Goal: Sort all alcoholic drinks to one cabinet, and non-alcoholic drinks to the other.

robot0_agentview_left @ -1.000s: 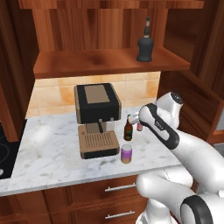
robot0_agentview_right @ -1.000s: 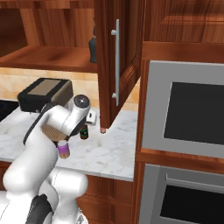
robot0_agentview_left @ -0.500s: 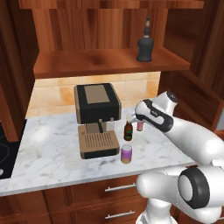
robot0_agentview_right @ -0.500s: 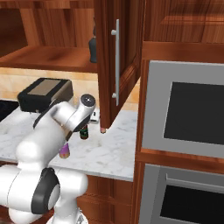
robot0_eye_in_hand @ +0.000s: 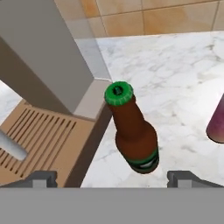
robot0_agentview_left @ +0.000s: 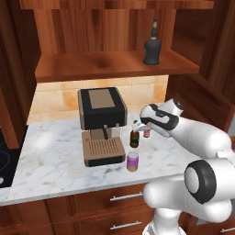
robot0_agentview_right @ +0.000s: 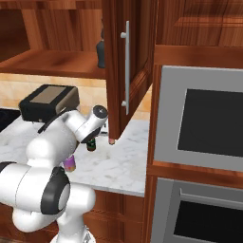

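**Claw spread above the beer bottle**

I have the claw (robot0_eye_in_hand: 111,177) released, hanging over the brown beer bottle (robot0_eye_in_hand: 133,133), which stands upright on the marble desk (robot0_agentview_left: 55,156) just beside the coffee machine (robot0_agentview_left: 102,124). The purple can (robot0_agentview_left: 132,161) sits near it on the desk, the pink bottle (robot0_agentview_left: 147,133) just behind. In the open cabinet (robot0_agentview_left: 92,64), the dark grey bottle (robot0_agentview_left: 152,48) stands on the shelf.

Brown beer bottle (robot0_eye_in_hand: 135,135) upright on counter beside purple can (robot0_agentview_left: 132,161); grey bottle (robot0_agentview_left: 152,47) on cabinet shelf (robot0_agentview_left: 105,65).
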Robot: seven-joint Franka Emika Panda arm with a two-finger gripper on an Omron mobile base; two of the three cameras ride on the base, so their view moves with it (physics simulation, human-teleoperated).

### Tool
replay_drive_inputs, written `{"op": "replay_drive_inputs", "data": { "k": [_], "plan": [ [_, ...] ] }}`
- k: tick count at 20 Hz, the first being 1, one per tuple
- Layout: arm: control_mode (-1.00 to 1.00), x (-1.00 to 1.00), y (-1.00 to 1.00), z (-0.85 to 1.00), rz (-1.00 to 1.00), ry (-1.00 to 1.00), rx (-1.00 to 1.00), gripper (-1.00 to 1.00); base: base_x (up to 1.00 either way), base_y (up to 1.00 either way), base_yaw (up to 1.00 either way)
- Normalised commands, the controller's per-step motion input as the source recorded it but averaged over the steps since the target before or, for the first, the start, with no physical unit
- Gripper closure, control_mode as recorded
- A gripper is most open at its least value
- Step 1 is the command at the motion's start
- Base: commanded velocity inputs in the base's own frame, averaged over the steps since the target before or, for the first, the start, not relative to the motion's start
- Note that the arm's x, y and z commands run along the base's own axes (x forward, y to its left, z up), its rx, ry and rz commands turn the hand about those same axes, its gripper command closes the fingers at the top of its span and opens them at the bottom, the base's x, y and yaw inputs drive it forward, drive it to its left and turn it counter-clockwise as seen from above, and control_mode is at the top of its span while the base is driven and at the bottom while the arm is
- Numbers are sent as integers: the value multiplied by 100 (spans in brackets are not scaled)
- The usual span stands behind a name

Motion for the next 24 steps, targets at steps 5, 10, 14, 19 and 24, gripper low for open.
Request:
{"op": "replay_drive_inputs", "data": {
  "k": [5, 10, 14, 19, 24],
  "plan": [
    [-100, 17, 8, -12, 5, 0, 0, -100, 0, 0, 0],
    [-100, 23, 8, -9, 3, 0, 0, -100, 0, 0, 0],
    [-100, 22, 0, -9, 2, 0, 0, -100, 0, 0, 0],
    [-100, 21, 0, -11, 1, 0, 0, -100, 0, 0, 0],
    [-100, 22, 0, -10, 1, 0, 0, -100, 0, 0, 0]
  ]
}}
